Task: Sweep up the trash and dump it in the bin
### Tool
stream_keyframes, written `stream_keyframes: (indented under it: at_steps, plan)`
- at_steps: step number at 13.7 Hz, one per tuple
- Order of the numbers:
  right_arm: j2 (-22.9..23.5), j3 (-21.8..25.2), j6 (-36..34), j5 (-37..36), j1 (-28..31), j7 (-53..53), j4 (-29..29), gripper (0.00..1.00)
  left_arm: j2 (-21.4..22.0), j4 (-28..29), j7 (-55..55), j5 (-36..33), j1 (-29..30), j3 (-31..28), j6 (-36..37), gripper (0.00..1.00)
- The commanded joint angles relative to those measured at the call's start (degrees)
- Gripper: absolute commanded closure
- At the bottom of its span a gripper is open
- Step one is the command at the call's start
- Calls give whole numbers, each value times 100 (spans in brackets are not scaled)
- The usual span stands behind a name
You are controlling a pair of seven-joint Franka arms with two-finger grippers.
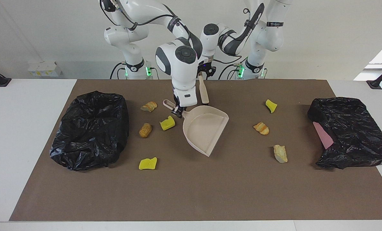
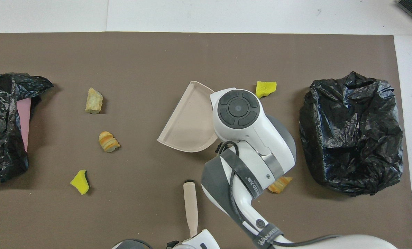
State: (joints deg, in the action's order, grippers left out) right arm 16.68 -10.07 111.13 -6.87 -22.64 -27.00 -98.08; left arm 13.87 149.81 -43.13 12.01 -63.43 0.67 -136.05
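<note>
Brown matting (image 1: 210, 192) covers the white bench (image 1: 21, 134), and the trash lies loose on it in two groups. Four pieces sit toward the right arm's end: a bread lump (image 1: 149, 106), a brown lump (image 1: 145, 130) and two yellow sponge chunks (image 1: 167, 123) (image 1: 148, 163). Three more sit toward the left arm's end (image 1: 271, 106) (image 1: 261, 128) (image 1: 280, 153). None is in the dustpan (image 1: 205, 128) yet.

The right pincer (image 1: 178, 112) is clamped narrow on the dustpan's handle, and the pan's open lip points slantwise toward the left arm's end. The left pincer (image 1: 205, 69) is at the top of the hand brush (image 1: 204, 91), close to the robots. Whether it has the brush gripped I cannot tell.

I judge that the step in hand is setting the pan for the first sweep. To do it well, the lip should press flat on the mat, just beside a piece and facing it. The brush should then come down on that piece's outer side and draw it in with short strokes, since sponge is likely to bounce. The pan should stay level on its way to the bag-lined bin (image 1: 91, 128).

From above, the right arm's wrist covers the handle, the grip and two pieces beside the pan. The brush's dark bristles just show at its far end. A second black bag (image 1: 351, 131) shows something pink that I cannot identify.
</note>
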Motion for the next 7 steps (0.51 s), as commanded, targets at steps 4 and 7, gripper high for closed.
stream_keyframes:
  at_steps: [4,7]
  plan:
    - [265,-56,453,-437,-30,-770,26,100,-69,-303,-677,82,207,-120,437,100]
    - [301,-56,515,-552,-82,-868,26,100,80,-303,-1468,82,497,-137,824,100]
